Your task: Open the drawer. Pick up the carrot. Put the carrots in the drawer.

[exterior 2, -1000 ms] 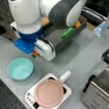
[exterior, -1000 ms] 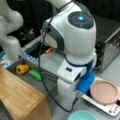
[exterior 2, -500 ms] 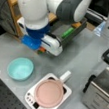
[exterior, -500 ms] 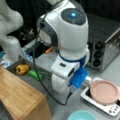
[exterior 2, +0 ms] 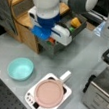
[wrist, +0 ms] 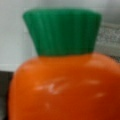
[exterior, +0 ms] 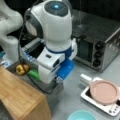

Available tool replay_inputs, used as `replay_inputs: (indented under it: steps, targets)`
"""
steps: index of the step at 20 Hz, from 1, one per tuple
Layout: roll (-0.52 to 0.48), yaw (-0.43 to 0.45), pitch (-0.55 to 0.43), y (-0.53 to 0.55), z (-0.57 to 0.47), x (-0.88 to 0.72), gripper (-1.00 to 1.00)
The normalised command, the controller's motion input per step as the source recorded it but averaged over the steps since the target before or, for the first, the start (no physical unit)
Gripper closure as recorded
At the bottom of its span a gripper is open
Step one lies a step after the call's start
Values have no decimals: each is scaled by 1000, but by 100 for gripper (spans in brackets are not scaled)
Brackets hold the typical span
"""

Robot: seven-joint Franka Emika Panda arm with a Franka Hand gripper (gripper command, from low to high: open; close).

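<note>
Grey desk [exterior 2: 76, 58] carries silver toaster oven [exterior: 100, 47] upper right, pink pan [exterior: 103, 92] lower right, teal bowl [exterior 2: 20, 68] at bottom edge. Drawer [exterior 2: 79, 27] open, yellow vegetable [exterior 2: 75, 21] and green one [exterior: 33, 73] inside. Claw [exterior 2: 51, 41] low over drawer's near end, mid frame; open or closed: cannot tell. Carrot [wrist: 62, 85] fills wrist view, green top up; orange bit under claw.
</note>
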Motion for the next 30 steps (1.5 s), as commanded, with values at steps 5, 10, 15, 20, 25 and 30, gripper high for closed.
replay_inputs:
  steps: [5, 10, 15, 20, 25, 30]
  targets:
    - [-93, 187, -242, -84, -121, -388, 100]
    - [-121, 278, -184, -135, -16, -363, 100]
    - [-112, 290, -141, -169, 20, -304, 100]
    - [-163, 291, -118, -122, -38, -200, 100]
    - [-193, 325, -128, -48, -60, -122, 100]
    - [-195, 405, -159, -47, -69, -99, 100]
